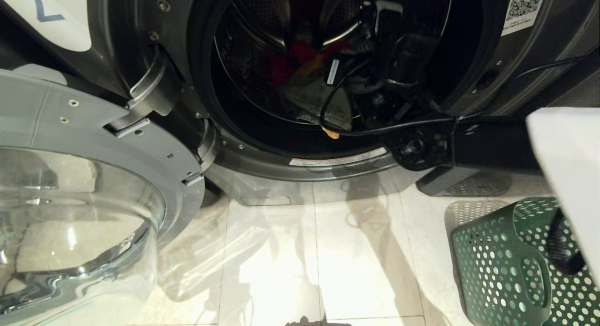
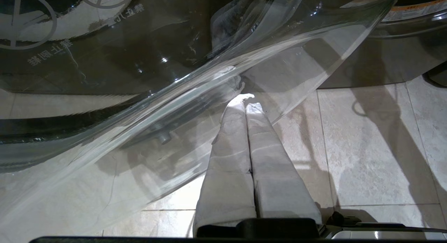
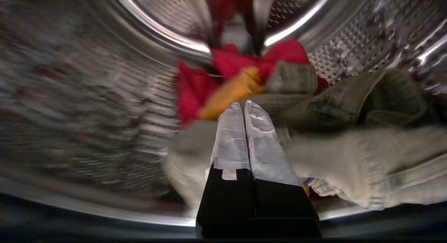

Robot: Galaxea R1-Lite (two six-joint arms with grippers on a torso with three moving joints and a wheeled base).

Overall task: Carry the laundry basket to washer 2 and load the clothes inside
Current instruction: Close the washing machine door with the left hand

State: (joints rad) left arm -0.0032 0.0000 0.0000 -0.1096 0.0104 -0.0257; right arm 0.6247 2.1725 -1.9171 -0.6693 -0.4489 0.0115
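Observation:
Washer 2 (image 1: 300, 164) stands open, its steel drum (image 3: 139, 61) in both the head and right wrist views. Clothes lie in the drum: a red garment (image 3: 195, 86), an orange piece (image 3: 230, 91) and grey-green denim (image 3: 349, 103). My right arm (image 1: 468, 138) reaches through the opening. Its right gripper (image 3: 243, 105) hovers just above the pile, shut, with nothing between the fingers. The green laundry basket (image 1: 497, 265) sits on the floor at lower right, partly hidden. My left gripper (image 2: 247, 100) is shut and empty beside the door glass.
The washer door (image 1: 70, 223) with its glass bowl hangs open at the left, close to the left gripper's tips. A black cable (image 1: 337, 124) loops across the drum mouth. Pale floor tiles (image 1: 356, 251) spread between door and basket. A white robot cover (image 1: 572, 176) blocks the right edge.

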